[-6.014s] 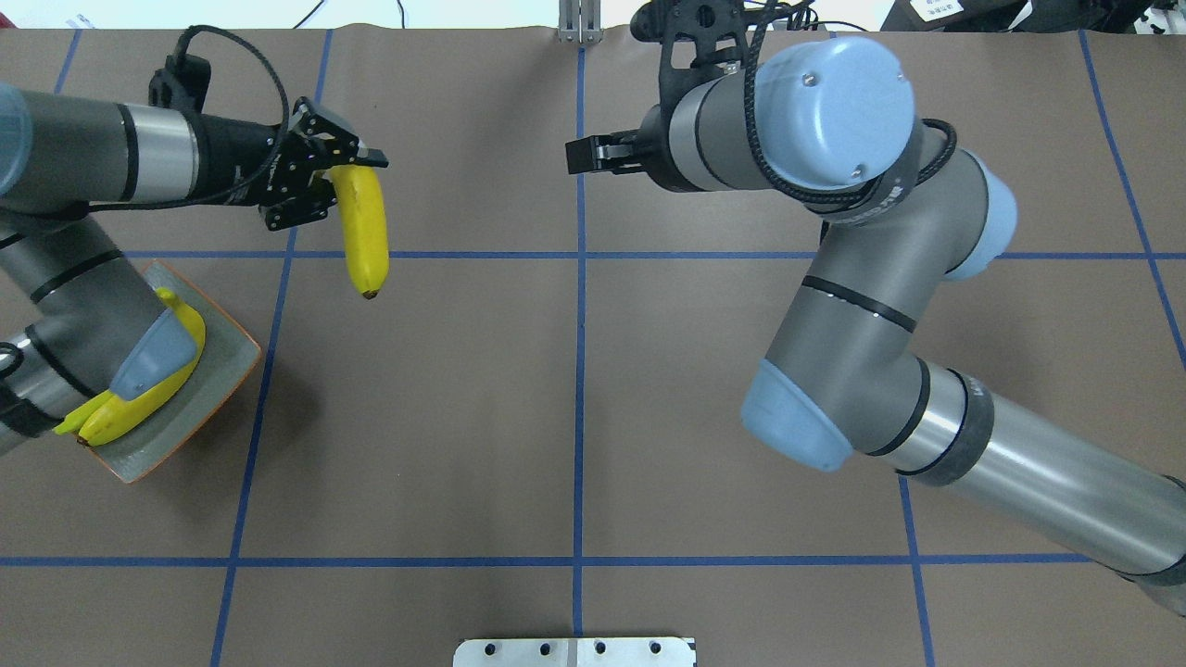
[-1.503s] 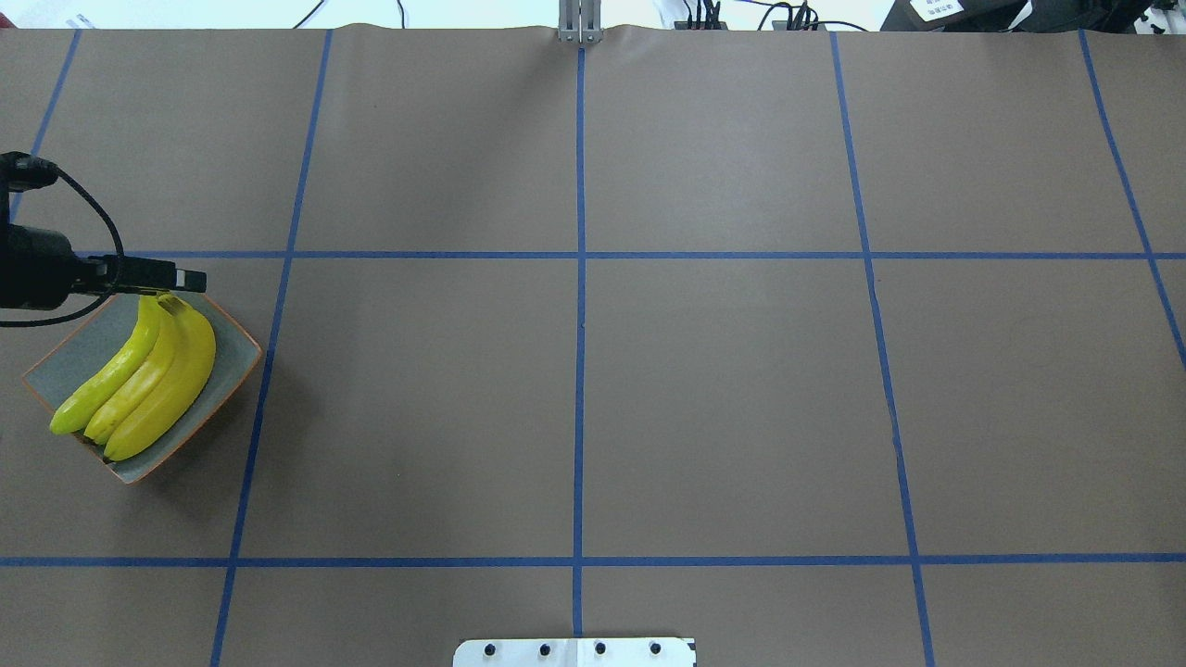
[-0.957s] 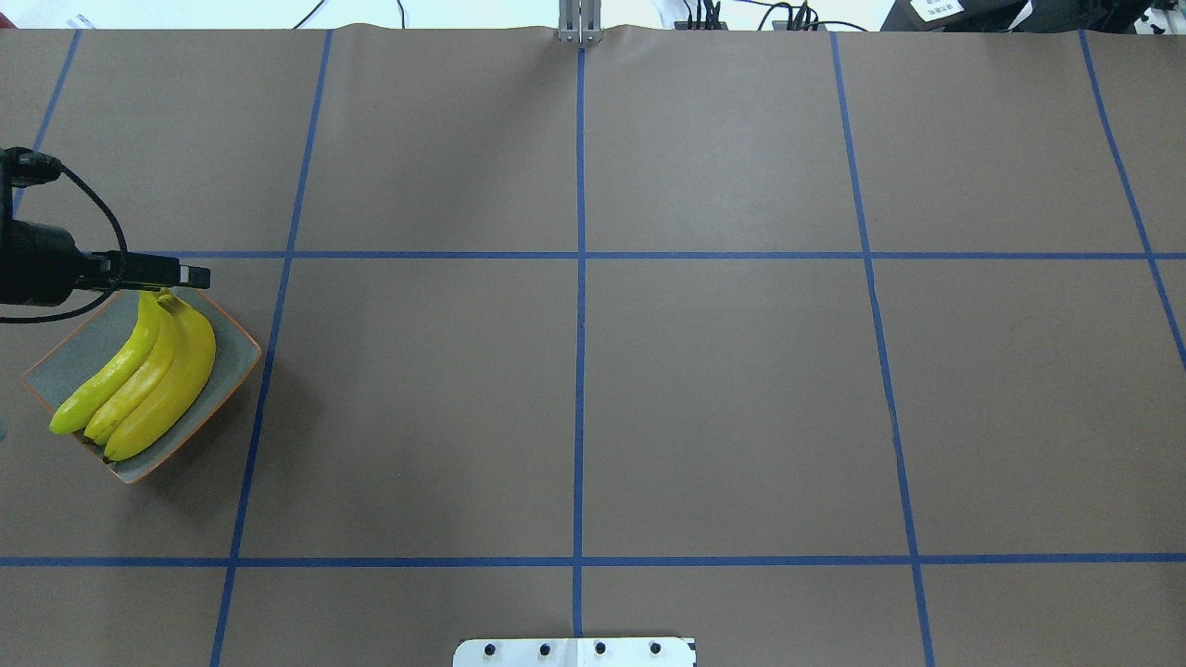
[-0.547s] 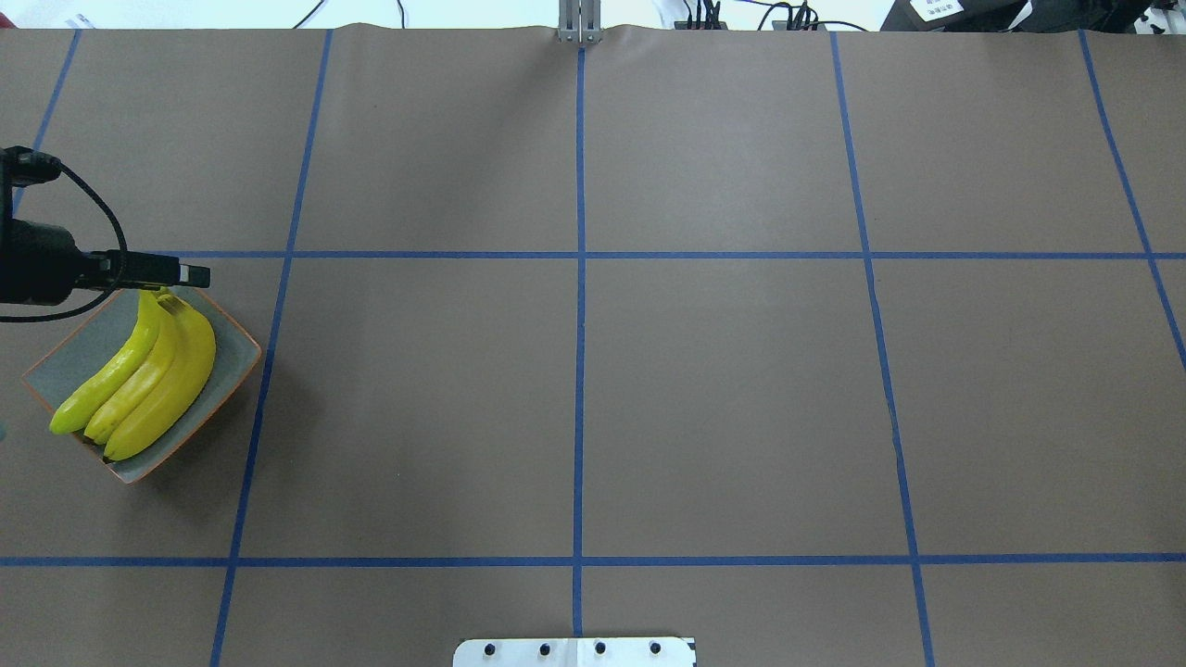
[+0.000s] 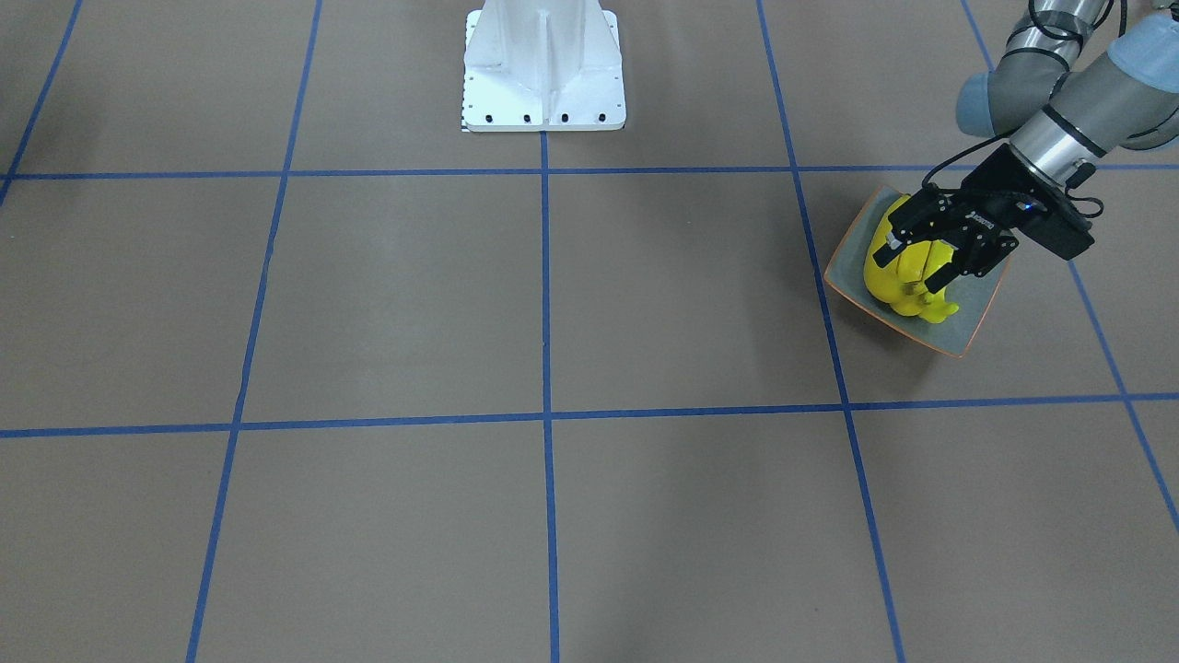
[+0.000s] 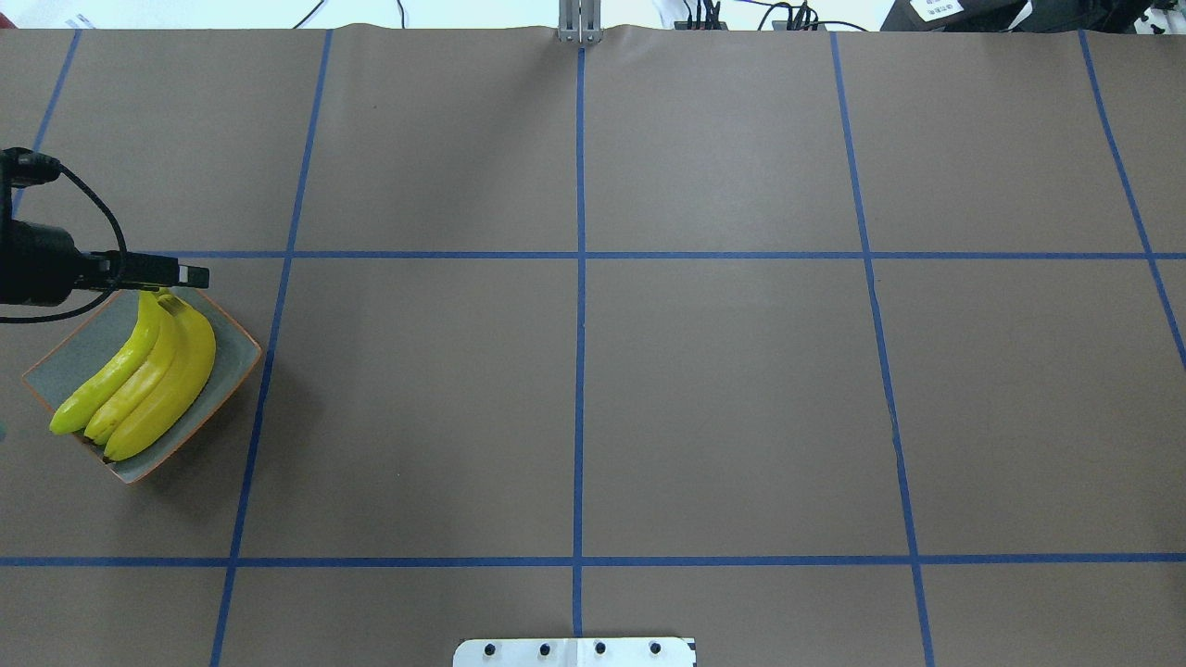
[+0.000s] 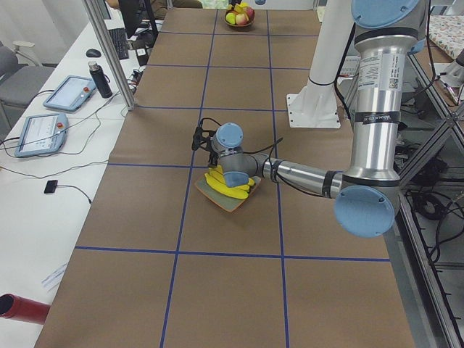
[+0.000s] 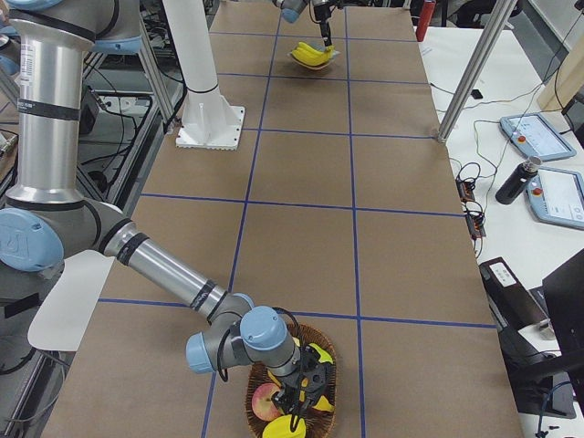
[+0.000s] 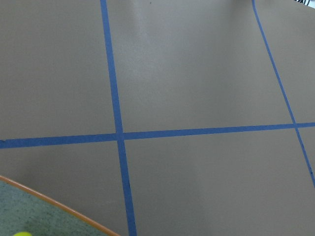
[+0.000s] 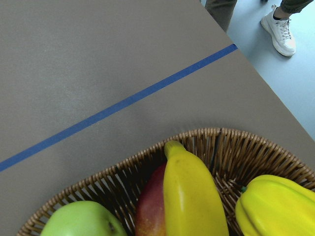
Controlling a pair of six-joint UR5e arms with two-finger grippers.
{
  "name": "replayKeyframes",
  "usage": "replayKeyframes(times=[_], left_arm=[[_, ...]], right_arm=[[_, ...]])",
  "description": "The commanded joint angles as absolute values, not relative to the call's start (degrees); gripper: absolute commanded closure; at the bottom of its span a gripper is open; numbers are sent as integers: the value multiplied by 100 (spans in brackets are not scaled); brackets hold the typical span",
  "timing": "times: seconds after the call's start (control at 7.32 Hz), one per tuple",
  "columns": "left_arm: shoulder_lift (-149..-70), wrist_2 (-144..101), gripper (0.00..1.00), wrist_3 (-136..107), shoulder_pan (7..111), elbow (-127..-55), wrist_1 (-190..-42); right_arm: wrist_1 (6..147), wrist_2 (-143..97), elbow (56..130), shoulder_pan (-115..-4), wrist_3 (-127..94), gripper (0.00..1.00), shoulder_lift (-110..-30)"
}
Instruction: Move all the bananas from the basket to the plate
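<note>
Three bananas (image 6: pixel 139 375) lie on the plate (image 6: pixel 79 350) at nine o'clock. The left end effector (image 5: pixel 926 261) is spread open astride their stems, and a careless lift could snag one. The fourth banana (image 10: pixel 194 196) sits in the basket (image 10: pixel 123 167) under the right end effector (image 8: pixel 306 391), whose grip I can't tell. That glossy skin could slip!

Bananas (image 6: pixel 153 375): bright yellow; 1 of the 3 on the plate is greener. Plate (image 6: pixel 233 357): grey-blue, orange-brown rim. Table (image 6: pixel 723 398): brown, blue line grid. Basket (image 10: pixel 236 152): brown wicker weave. Apple (image 10: pixel 78 221): green.
</note>
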State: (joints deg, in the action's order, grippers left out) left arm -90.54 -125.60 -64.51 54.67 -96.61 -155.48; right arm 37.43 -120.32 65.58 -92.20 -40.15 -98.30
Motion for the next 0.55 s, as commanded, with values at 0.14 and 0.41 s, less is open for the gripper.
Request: replayKeyframes(times=[0.14,0.41], left_arm=[[-9053,-12560,1,-6451,5467,-9650,-15548],[-9053,-12560,1,-6451,5467,-9650,-15548]], right_arm=[[3700,-11962,6530,-9176,-4008,96,-9835],[3587,-11962,6539,-9184,-4008,100,-9835]])
